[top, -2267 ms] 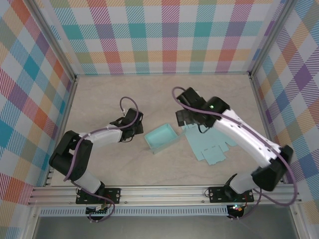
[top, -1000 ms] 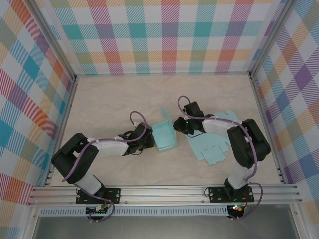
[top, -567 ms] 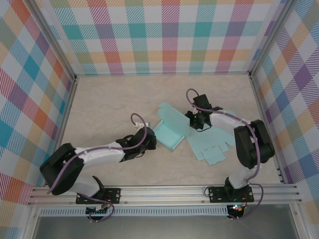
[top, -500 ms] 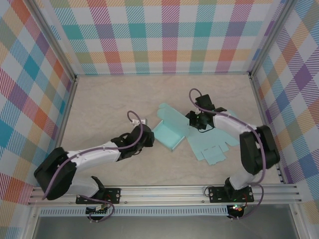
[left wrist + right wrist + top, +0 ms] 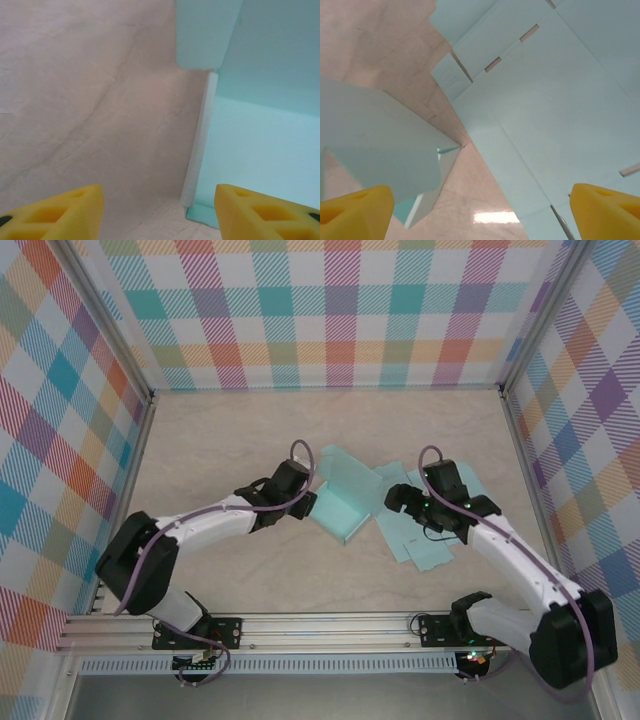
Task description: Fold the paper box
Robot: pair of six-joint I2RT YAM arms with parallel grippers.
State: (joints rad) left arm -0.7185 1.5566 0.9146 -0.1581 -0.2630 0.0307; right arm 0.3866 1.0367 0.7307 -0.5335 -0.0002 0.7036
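Ok, quick status. Both arms have just let go. Left gripper (image 5: 305, 500) has its jaws spread w/ nothing between the fingers, moving just beside the left edge of the paper box (image 5: 340, 508). Right gripper (image 5: 398, 500) is also spread wide and empty, near the box's right side and over the flat sheet (image 5: 425, 545).

What changed: a couple sec ago the box sat as a neat little tray, walls up. We then pinched it from both sides and it stayed in one piece. Now one long panel lies splayed toward the back and the tray shape is still whole. Left wrist cam has the box wall edge and floor just ahead of the fingers, apparently not touching. Rt wrist cam has a loose flap at left and the slotted sheet beyond.

For the task, our read is that we haven't lost ground or re-opened the tray; its walls are still up. Still, the fold isn't done: the lid must go down and tabs in.

Box sits mid-table between the grippers, right against the flat sheet, maybe overlapping it.

Surface is a pale marbled table (image 5: 220, 440), mostly bare, w/ a glare spot in rt wrist cam. Thin paper will prob slide when pushed. Room has checked walls (image 5: 340, 310) on three sides and an alu rail (image 5: 330, 625) at the near edge.
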